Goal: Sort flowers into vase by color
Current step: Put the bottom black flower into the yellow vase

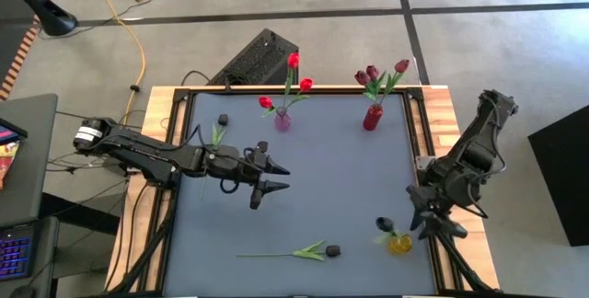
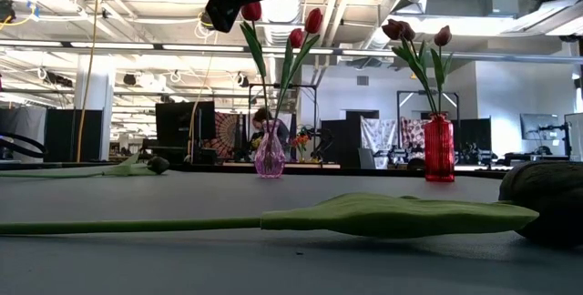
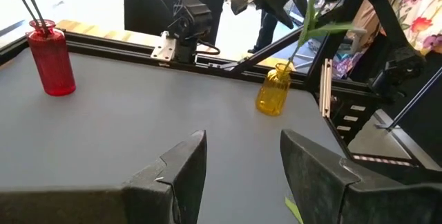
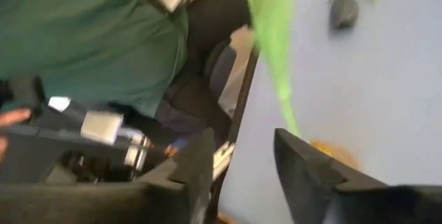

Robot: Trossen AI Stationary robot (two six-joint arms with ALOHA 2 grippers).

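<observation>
Small artificial tulips on thin green stems: three bright red (image 1: 293,60) in a pink glass vase (image 1: 282,120), three maroon (image 1: 371,74) in a red vase (image 1: 372,117), one black (image 1: 384,224) in a yellow vase (image 1: 399,243), and two black lying on the grey table (image 1: 331,169), one (image 1: 332,251) near the front edge, one (image 1: 223,120) toward the back left. The left gripper (image 1: 272,179) hovers spread over mid-table; the right gripper (image 1: 419,217), spread, is beside the yellow vase.

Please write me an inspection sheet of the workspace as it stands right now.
Surface: grey table top in a wooden frame.
Job's things: pink vase holds red tulips; red vase holds maroon tulips; yellow vase holds one black tulip. Two loose black tulips lie flat: one near the front edge, one by the left arm.
Clutter: nothing seen.
Grippers: left gripper open and empty over the table's middle; right gripper open just above the yellow vase, nothing between its fingers.
Cables: yellow cable on the floor.
Surroundings: person in a green top beside the table.
</observation>
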